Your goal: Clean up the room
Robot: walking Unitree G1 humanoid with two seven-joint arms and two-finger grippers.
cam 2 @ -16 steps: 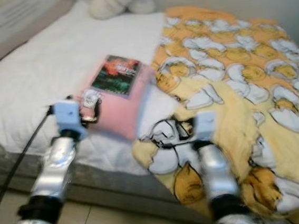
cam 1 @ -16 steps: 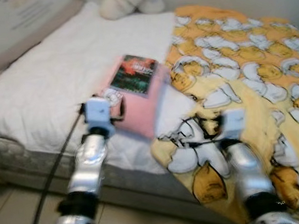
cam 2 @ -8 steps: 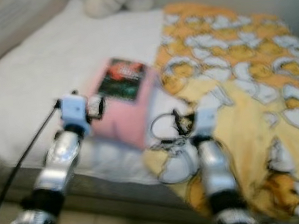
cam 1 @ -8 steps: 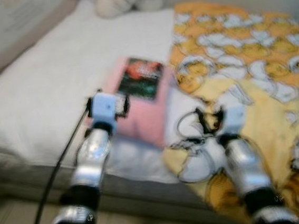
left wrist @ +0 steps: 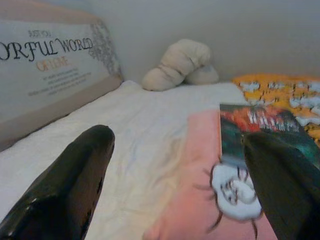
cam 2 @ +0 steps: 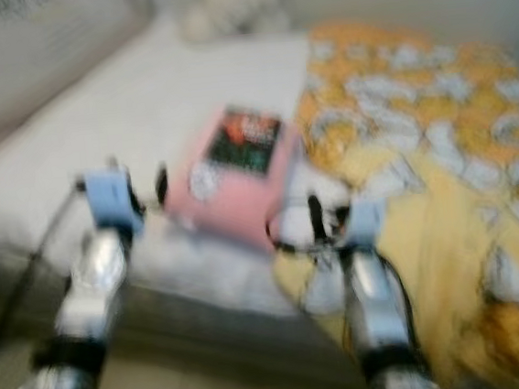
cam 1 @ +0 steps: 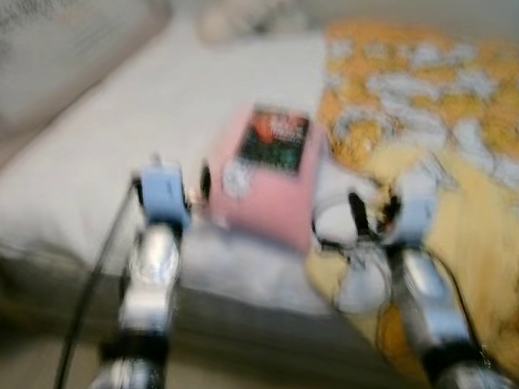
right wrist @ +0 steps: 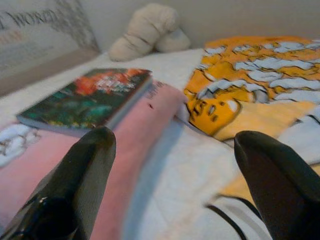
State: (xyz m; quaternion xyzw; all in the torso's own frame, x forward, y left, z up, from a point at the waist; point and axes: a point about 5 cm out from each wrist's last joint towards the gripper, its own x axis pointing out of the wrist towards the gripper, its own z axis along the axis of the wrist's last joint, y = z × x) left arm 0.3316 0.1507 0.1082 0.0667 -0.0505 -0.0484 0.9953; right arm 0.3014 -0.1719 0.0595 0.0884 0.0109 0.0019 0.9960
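We judge the clean-up barely begun: nothing is in hand, and the book lies on the pink pillow on the bed, with the yellow blanket rumpled over the bed's right half and a plush toy by the wall at the far end. Our head views are blurred, so we read fine detail from the wrist views. The left gripper hovers over the near edge of the bed with its fingers spread wide and released; between them we see the pillow's near left corner with its white print, and the book beyond, lying toward the right finger. The right gripper is likewise released, fingers well apart, well above the white sheet just right of the pillow; the book sits ahead and toward its left finger, raised on the pillow, with the blanket's edge near the right finger. Neither gripper touches the book or pillow. By our judgement, picking up the book, straightening the blanket and sorting the pillow all remain.
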